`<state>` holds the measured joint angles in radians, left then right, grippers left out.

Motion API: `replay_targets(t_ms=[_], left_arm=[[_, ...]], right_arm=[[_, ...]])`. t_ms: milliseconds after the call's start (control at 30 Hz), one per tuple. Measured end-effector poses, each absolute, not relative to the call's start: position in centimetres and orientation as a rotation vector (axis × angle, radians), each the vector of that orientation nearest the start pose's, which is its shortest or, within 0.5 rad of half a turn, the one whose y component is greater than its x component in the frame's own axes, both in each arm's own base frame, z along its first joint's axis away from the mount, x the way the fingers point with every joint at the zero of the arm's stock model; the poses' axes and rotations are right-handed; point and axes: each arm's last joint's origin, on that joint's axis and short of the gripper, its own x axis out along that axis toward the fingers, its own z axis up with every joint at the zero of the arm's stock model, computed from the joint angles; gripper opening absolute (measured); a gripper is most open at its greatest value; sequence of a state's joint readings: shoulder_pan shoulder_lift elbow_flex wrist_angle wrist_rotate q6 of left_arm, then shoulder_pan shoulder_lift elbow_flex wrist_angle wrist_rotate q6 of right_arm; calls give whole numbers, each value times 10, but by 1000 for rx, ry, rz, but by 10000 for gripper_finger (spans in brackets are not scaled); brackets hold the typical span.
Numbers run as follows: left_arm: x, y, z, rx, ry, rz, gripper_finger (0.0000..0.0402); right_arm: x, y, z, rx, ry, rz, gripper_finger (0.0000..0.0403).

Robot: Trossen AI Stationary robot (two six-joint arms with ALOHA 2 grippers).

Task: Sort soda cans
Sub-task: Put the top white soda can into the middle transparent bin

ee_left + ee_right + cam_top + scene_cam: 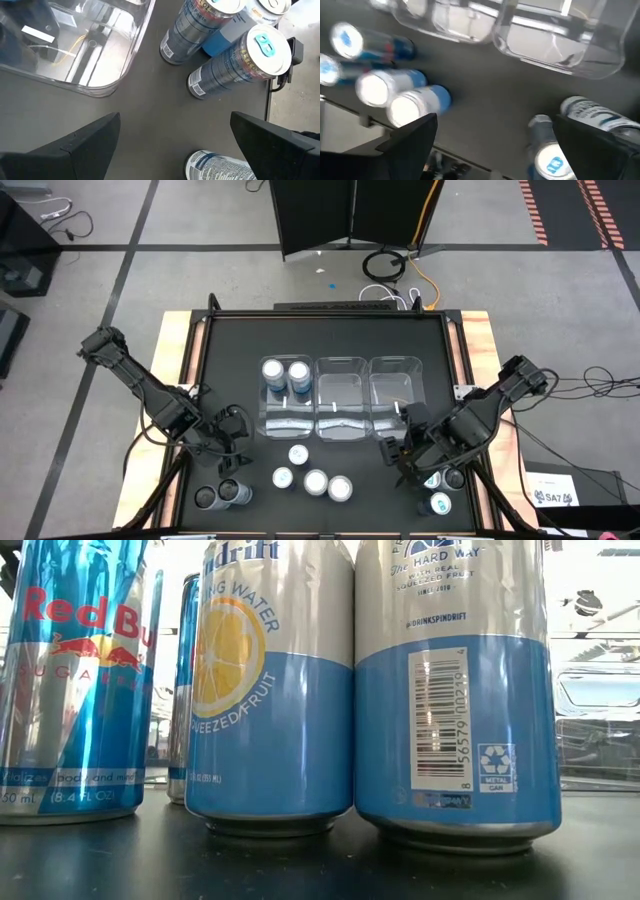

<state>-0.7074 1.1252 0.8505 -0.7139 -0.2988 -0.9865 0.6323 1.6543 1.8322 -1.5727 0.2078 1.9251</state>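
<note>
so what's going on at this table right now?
Can sorting, early on. Two cans stand in the left one of three clear bins; the other two bins look empty. Four cans wait in front of the bins, with more near each front corner. The left gripper and right gripper hover well above the table, jaws open, holding nothing.

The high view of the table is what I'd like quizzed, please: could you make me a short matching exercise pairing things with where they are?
Things:
1. Two cans standing together
2. Four loose cans
3. Left gripper
4. Right gripper

Places:
A. On the mat, just in front of the bins
B. Inside the left bin
C. Open, in front of the right bin
D. Open, beside the left bin

Pairs: 1-B, 2-A, 3-D, 4-C
</note>
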Motion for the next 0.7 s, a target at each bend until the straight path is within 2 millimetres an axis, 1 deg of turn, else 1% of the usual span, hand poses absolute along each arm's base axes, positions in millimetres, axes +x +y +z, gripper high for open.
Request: replay_targets(t_ms=[67,167,233,333,400,567,700], left_arm=[[166,-130,253,-429,933,91,386],[166,-130,254,-425,924,100,386],[166,-130,254,-425,924,101,386],[166,-130,254,-423,921,103,386],[166,-130,254,-423,921,104,386],[166,-130,254,-423,920,104,386],[166,-130,254,-422,918,107,386]], right_arm=[[236,168,368,1024,1111,-873,389],[232,168,354,997,1218,-900,389],[226,167,344,998,1282,-929,389],[214,162,335,1006,1324,-982,389],[203,158,332,1016,1324,-1006,389],[173,148,339,1081,1263,-1019,389],[155,142,340,1138,1219,-1043,389]])
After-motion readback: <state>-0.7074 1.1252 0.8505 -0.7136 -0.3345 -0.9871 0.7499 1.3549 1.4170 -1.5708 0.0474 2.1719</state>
